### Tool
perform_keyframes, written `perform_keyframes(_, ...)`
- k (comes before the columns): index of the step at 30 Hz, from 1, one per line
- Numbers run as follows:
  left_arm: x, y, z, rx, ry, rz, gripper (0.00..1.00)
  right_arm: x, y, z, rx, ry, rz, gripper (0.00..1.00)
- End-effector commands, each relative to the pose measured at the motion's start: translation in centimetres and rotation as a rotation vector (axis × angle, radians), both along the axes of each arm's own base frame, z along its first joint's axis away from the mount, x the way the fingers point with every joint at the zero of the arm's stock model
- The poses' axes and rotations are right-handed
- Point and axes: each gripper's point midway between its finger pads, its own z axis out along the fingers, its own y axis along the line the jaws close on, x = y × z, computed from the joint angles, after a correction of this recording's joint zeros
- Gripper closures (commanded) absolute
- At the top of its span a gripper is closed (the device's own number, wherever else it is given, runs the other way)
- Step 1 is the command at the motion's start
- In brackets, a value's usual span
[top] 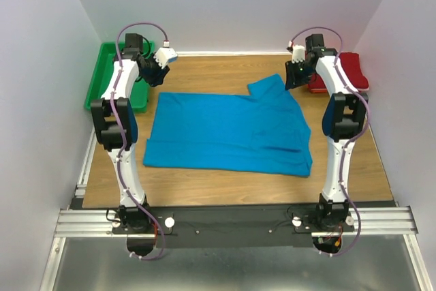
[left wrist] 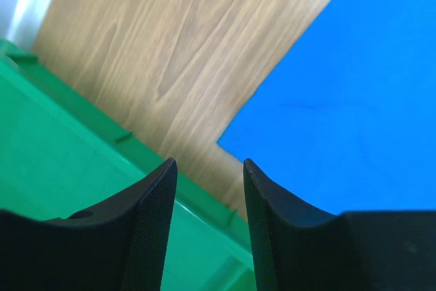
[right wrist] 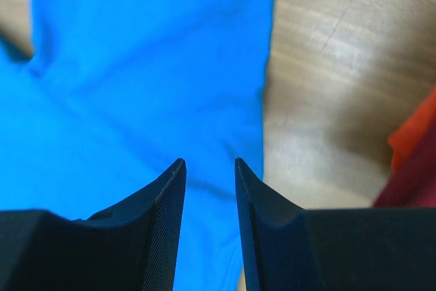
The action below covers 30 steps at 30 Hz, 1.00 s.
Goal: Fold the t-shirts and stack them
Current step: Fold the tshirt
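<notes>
Mid-surface, the blue t-shirt [top: 228,131] is plain bright blue w/ no print; the red t-shirt [top: 354,73] at the far right corner is dark red, and the tray [top: 101,76] by the far left corner is solid green. The surface [top: 225,185] is light brown wood w/ darker grain streaks. Arms white w/ black joints; left hand [left wrist: 208,165] & right hand [right wrist: 209,161] black, pads fine-meshed.

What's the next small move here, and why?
Probably lower the left gripper and right gripper to pinch the blue shirt at its far corners: both hover open and empty there, and it lies flat, partly folded.
</notes>
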Motion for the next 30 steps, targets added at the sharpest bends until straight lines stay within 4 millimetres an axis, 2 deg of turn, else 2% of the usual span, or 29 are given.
perform_keyframes(1, 0.5, -0.5, 0.2, -0.004, 0.020, 0.002, 0.48, 2.0, -0.5, -1.5, -0.008, 0.003, -0.075, 0.58)
perform_keyframes(2, 0.8, -0.4, -1.0, -0.003, 0.040, 0.008, 0.48, 2.0, -0.8, -2.7, -0.023, 0.023, -0.085, 0.58)
perform_keyframes(6, 1.4, 0.0, -3.3, 0.015, 0.063, 0.022, 0.48, 1.1, -1.5, -5.0, -0.065, 0.067, -0.096, 0.55)
perform_keyframes(13, 1.4, 0.6, -6.5, 0.046, 0.098, 0.039, 0.48, 0.5, -1.8, -7.2, -0.089, 0.090, -0.103, 0.53)
perform_keyframes(16, 1.0, 0.8, -7.7, 0.062, 0.125, 0.038, 0.47, -0.5, -1.8, -8.5, -0.094, 0.127, -0.097, 0.53)
perform_keyframes(20, 0.8, 1.3, -8.6, 0.087, 0.144, 0.043, 0.43, -1.0, -1.9, -9.6, -0.110, 0.152, -0.099, 0.53)
perform_keyframes(30, 1.2, 2.1, -9.9, 0.132, 0.153, 0.067, 0.43, -0.8, -2.8, -11.2, -0.163, 0.162, -0.092, 0.54)
